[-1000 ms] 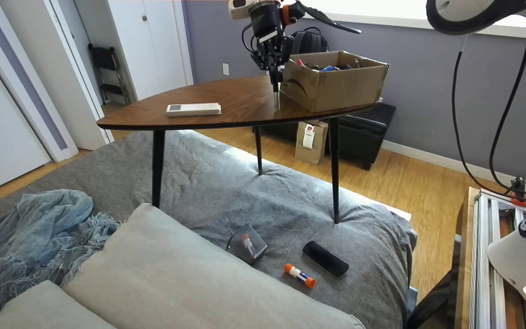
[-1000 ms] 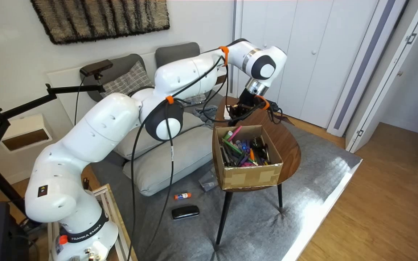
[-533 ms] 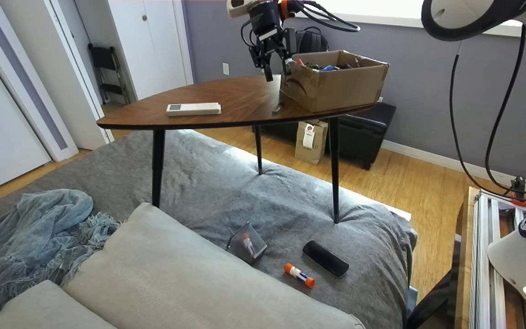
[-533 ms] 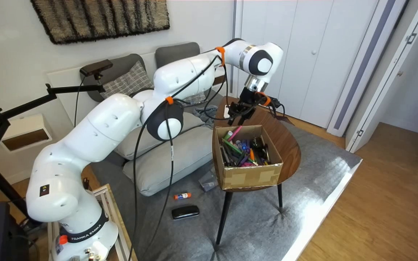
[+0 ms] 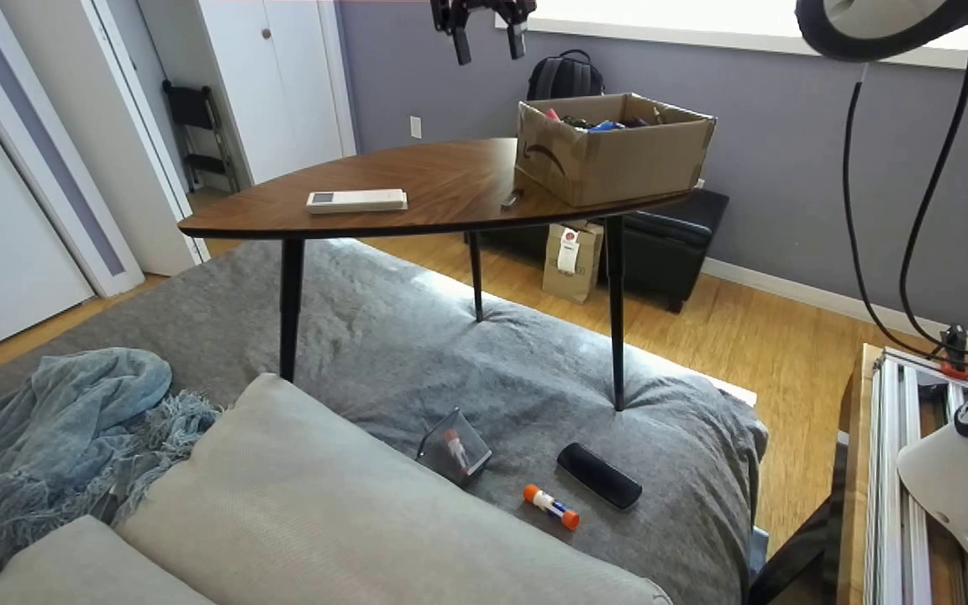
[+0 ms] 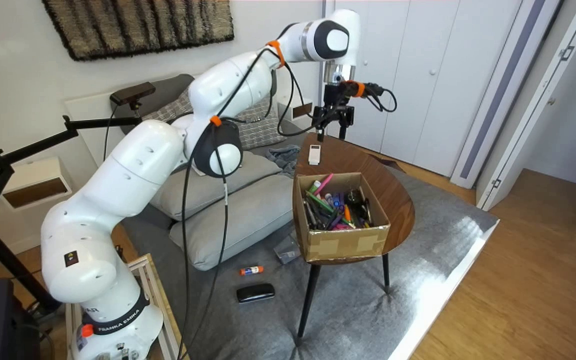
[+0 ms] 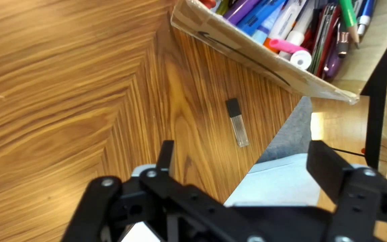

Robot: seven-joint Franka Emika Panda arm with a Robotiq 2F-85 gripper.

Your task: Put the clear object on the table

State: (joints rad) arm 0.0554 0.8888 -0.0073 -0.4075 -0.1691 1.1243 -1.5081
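Observation:
The clear object [image 7: 240,129], a slim see-through case with a black cap, lies flat on the wooden table [image 7: 62,111] in the wrist view. In an exterior view the clear object [image 5: 510,200] shows as a small strip beside the box, close to the table's edge. The box hides it in the exterior view where the whole arm shows. My gripper [image 5: 490,55] hangs well above the table [image 5: 434,172], apart from the object. Its fingers [image 7: 165,156] stand wide, and nothing is between them.
A cardboard box [image 5: 644,164] full of pens stands on the table right by the clear object. Farther along the tabletop lies a white remote [image 5: 356,200]. Below, on the grey bed cover, are a glue stick [image 5: 551,507], a black case [image 5: 600,476] and a transparent container [image 5: 455,449].
A second ago the gripper held the clear object upright at the tabletop. It opened, the object came to lie flat, and the gripper rose high above the table.

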